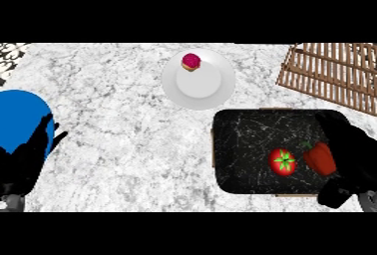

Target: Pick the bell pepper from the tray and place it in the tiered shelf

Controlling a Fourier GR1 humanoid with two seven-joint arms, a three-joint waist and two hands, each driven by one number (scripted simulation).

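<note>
Here the pepper (pixel 319 158) lies at the right of the tray (pixel 243 149), against the open right hand (pixel 352 154), whose fingers are not curled round it. It is red with a small green stem, just beside a tomato (pixel 283 162). The left hand (pixel 29 152) rests open at the left edge.

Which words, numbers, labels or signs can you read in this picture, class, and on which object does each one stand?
None: there is no readable text anywhere in the view.
The black tray has only pale scratch marks, not letters.
The bell pepper, tomato, white plate, blue plate and wooden tiered shelf bear no writing.
</note>
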